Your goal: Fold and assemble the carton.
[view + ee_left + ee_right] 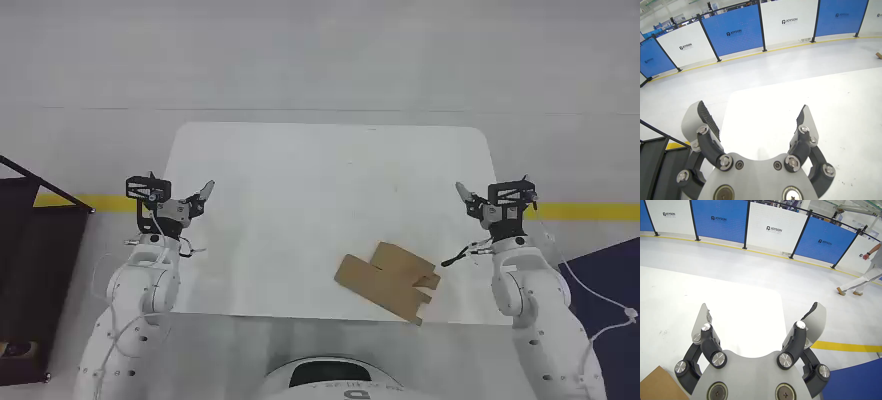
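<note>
Carton (388, 279) lies flat on the table (300, 170), lower right of centre in the top view, near the bottom edge. My left gripper (752, 106) has its fingers apart, at the table's left edge. My right gripper (760, 305) has its fingers apart, at the right edge.

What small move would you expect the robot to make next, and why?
Probably the right gripper swings in and down toward the carton. The carton lies flat and unfolded at the near edge of the table, closer to the right arm. Both this gripper and the left gripper are open and empty at the table's sides.
</note>
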